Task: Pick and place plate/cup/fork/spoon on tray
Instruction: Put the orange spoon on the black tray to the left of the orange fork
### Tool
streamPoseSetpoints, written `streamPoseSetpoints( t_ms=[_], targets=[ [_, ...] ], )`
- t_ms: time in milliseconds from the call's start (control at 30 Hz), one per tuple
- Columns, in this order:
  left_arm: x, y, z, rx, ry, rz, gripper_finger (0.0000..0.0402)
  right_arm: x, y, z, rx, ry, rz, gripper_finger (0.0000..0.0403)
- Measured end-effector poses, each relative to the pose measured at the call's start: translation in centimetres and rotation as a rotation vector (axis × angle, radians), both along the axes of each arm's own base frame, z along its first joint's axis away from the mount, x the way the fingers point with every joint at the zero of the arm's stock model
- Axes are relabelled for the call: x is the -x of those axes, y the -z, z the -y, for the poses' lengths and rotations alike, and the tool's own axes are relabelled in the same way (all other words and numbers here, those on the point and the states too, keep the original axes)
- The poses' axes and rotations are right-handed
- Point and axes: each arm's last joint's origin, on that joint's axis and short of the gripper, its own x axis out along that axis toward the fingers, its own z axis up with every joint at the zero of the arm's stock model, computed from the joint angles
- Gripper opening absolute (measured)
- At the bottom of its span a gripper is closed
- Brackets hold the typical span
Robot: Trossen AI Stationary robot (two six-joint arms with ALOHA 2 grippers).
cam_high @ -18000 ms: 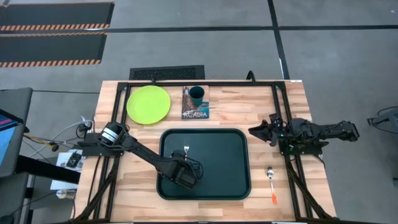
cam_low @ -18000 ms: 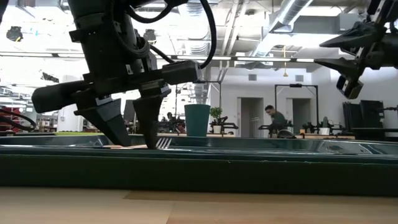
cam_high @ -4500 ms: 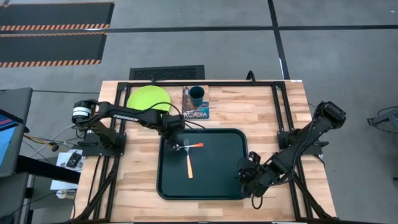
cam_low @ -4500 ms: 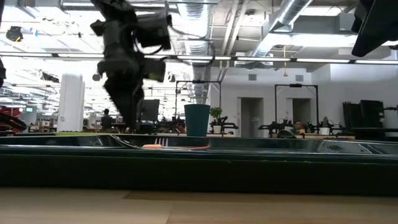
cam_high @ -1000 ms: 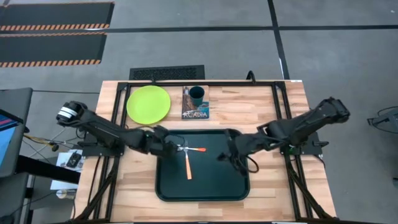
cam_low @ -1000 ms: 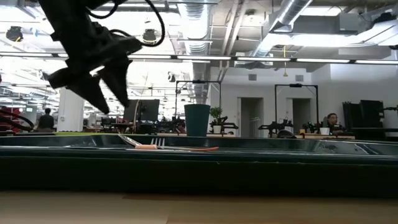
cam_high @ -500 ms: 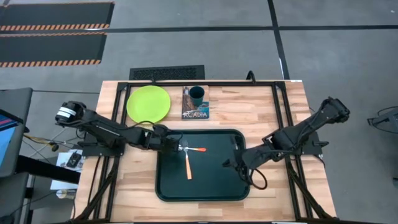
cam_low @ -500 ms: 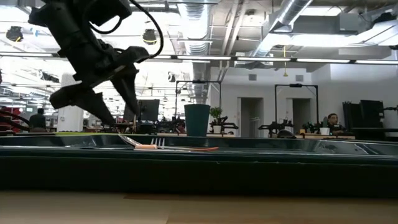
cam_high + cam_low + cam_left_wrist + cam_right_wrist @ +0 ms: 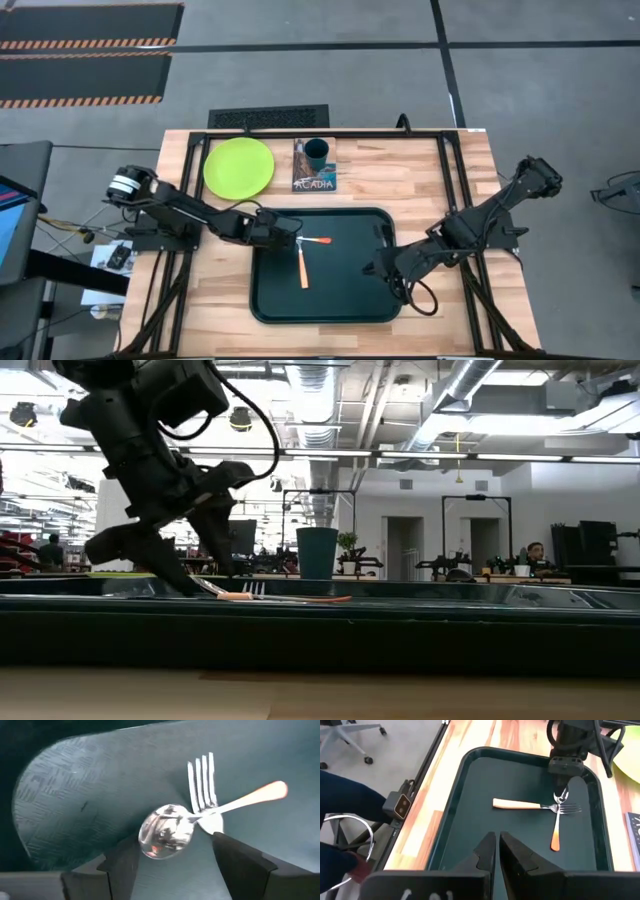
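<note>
The dark green tray [image 9: 380, 225] lies mid-table. On it the fork [image 9: 303, 270] lies with its orange handle toward the near edge. The spoon [image 9: 318, 240] lies across the fork's neck, its bowl [image 9: 165, 831] toward the table's left. My left gripper [image 9: 170, 852] is open and low over the tray, one finger on each side of the spoon's bowl; it also shows in the high view [image 9: 289, 234]. My right gripper [image 9: 498, 850] is shut and empty above the tray's right part [image 9: 376, 268]. The lime-green plate [image 9: 239, 167] lies on the table at the far left. The teal cup [image 9: 316, 153] stands on the picture book.
The "Acadia" book [image 9: 315, 181] lies on the table just beyond the tray's far rim, under the cup. Black frame rails [image 9: 443, 170] run along the table's left and right sides. A person in dark clothes [image 9: 340, 815] sits beside the table in the right wrist view.
My left gripper has moved toward the table's far left, up to the spoon's bowl. My right gripper has moved toward the table's near edge and a little to the left. The fork has stayed about where it was; the spoon has gone from the table right of the tray onto the tray.
</note>
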Motion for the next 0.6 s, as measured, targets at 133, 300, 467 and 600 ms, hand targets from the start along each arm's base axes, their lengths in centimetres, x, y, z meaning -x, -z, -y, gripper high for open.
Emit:
streamPoseSetpoints(
  t_ms=[133,300,467,600],
  targets=[
    [-0.1,0.4,0.0,-0.004,-0.017,-0.013,0.0202,0.0,0.1,0.0,0.000,0.004,-0.007,0.0052],
    [-0.1,0.5,-0.1,-0.019,-0.035,-0.011,0.0134,0.2,0.1,-0.2,-0.006,0.003,-0.012,0.0052],
    [-0.1,0.5,-0.2,-0.048,-0.066,-0.001,0.0079,0.4,0.1,-0.6,-0.013,-0.010,-0.011,0.0052],
    [-0.1,0.5,-0.3,-0.065,-0.076,0.004,0.0049,0.7,0.1,-1.0,-0.014,-0.024,-0.012,0.0052]
  ],
)
